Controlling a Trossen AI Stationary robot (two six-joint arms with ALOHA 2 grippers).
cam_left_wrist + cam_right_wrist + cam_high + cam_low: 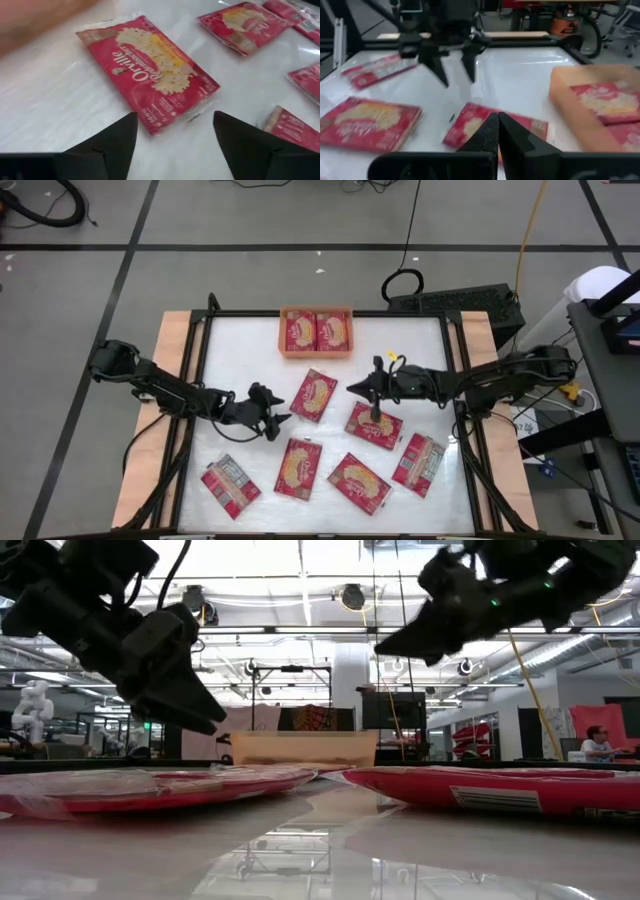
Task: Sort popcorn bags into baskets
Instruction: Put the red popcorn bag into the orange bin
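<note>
White table (250,350): six red bags loose, yellow popcorn print; nearest bag (314,395) between my grippers. Orange basket (316,352) holds two. Left gripper (283,420) spread, empty; right gripper (352,389) clenched, empty.

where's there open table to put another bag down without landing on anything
Bare patches: the far left corner, between the orange tray and the table's left rail, and the far right corner beyond the right pincer. The near half is crowded with popcorn bags; the left pincer hovers, open, by the middle bag.
</note>
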